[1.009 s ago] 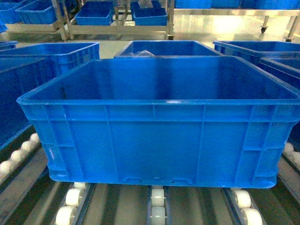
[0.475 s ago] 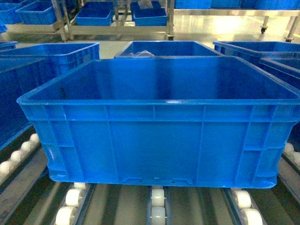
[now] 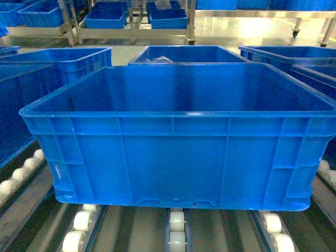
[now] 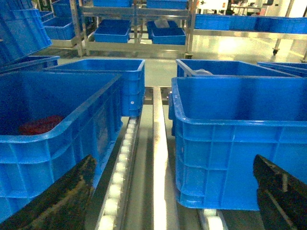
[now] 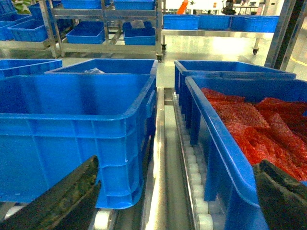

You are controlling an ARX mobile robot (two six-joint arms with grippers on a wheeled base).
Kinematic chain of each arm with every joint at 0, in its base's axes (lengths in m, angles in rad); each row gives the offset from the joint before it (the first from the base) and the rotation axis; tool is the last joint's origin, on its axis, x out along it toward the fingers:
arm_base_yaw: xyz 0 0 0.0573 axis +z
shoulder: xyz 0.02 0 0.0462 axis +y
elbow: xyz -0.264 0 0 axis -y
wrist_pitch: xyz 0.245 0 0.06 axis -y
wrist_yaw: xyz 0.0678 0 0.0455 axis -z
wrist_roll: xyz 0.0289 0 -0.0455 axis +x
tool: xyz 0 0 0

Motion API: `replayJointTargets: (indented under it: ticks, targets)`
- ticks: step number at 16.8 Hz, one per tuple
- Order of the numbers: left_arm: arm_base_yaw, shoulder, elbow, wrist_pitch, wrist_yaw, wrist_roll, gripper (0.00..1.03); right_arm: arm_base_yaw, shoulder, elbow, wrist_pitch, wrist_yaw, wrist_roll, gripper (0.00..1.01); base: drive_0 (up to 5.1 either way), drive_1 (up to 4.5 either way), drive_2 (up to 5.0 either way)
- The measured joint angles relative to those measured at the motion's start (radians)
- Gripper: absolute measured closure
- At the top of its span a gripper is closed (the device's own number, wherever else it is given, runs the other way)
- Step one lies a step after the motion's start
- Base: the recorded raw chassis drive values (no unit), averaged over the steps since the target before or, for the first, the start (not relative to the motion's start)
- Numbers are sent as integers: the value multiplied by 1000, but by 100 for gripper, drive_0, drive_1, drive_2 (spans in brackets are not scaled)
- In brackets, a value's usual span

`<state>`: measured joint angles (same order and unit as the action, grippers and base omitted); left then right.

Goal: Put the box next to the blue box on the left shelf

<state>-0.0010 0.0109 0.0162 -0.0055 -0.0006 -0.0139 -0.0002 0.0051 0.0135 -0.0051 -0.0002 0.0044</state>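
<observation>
Left neighbouring blue crate (image 4: 53, 129) sits on the left shelf (image 4: 159, 158), red material visible inside. Left end effector (image 4: 172, 201): fingers (image 4: 57, 196) spread wide apart, holding nothing, low before the rollers. The box (image 3: 178, 136) rests upright on the white roller rails (image 3: 177, 223), centred in the head view, interior bare. Right end effector (image 5: 177, 201): fingers (image 5: 62, 196) likewise apart. Right neighbouring crate (image 5: 249, 139) holds red bagged contents.
</observation>
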Motion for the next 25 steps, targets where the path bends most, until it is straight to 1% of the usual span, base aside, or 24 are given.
replayJointTargets:
  ticks: [1,2,25]
  targets:
    - [0,0,0,0,0,2,3,0,0,0,0,0,0,1,0,0,0]
    - [0,0,0,0,0,2,5,0,0,0,0,0,0,4,0,0,0]
    - [0,0,0,0,0,3,5,0,0,0,0,0,0,3,0,0,0]
